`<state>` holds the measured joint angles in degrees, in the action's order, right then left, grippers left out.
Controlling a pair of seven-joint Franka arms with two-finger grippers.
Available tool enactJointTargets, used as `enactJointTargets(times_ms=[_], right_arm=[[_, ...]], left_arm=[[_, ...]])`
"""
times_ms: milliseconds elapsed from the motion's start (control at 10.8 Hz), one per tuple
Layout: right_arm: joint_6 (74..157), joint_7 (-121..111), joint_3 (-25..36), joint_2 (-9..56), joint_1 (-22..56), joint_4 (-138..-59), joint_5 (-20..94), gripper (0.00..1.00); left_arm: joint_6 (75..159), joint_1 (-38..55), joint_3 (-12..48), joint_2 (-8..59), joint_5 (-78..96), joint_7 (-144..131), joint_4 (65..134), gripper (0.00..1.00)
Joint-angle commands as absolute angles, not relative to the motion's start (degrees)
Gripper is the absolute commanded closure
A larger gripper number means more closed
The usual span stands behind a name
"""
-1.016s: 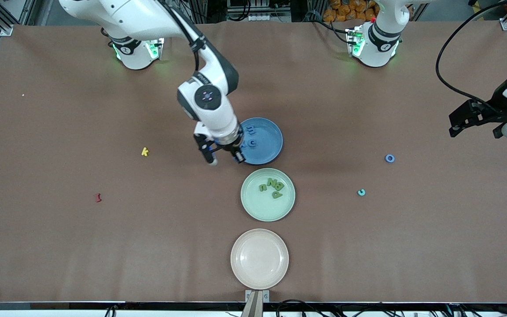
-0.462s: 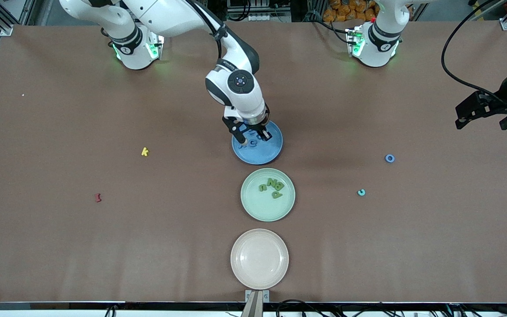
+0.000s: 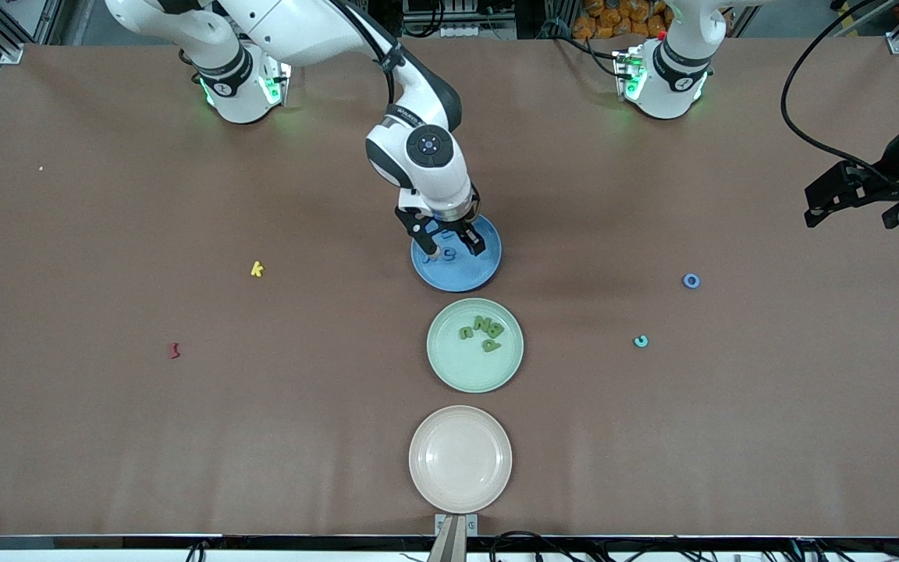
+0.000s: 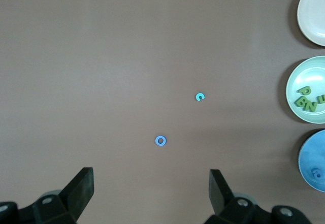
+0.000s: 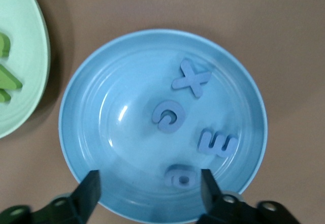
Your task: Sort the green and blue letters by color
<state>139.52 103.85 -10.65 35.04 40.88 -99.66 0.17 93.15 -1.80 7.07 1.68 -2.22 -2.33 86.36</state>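
Observation:
My right gripper [image 3: 455, 248] is open, low over the blue plate [image 3: 461, 275]. In the right wrist view its open fingers [image 5: 150, 186] reach over the plate's [image 5: 96, 132] rim. Several blue letters lie in it: an X [image 5: 190, 78], a G-like piece [image 5: 167, 116], an E [image 5: 217, 144] and a rounded piece [image 5: 179, 176] close between my fingers. Green letters [image 3: 482, 332] lie in the light green plate [image 3: 465, 371]. A blue ring letter [image 3: 691, 281] lies on the table toward the left arm's end, also in the left wrist view [image 4: 161, 140]. My left gripper [image 3: 847, 209] waits open, high over that end.
A teal c [image 3: 641, 341] lies near the blue ring. A yellow k [image 3: 257, 269] and a dark red squiggle [image 3: 175, 350] lie toward the right arm's end. An empty cream plate [image 3: 460, 458] is nearest the front camera, in line with the other plates.
My right gripper moved from beside the blue plate's edge to over the plate, then stayed there. My left gripper shifted slightly.

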Motion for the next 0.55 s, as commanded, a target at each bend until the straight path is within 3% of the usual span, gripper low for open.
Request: enactJointTargets(times_ms=[0, 462], right_arm=[[135.01, 99.25, -10.64, 33.23, 37.19, -98.61, 0.35, 0.0], [127.01, 77.57, -2.65, 27.87, 28.06, -98.7, 0.35, 0.0]], left_arm=[[92.64, -2.37, 6.59, 0.79, 1.49, -0.7, 87.01, 0.0], [92.55, -2.2, 6.68, 0.97, 1.41, -0.79, 86.92, 0.0]])
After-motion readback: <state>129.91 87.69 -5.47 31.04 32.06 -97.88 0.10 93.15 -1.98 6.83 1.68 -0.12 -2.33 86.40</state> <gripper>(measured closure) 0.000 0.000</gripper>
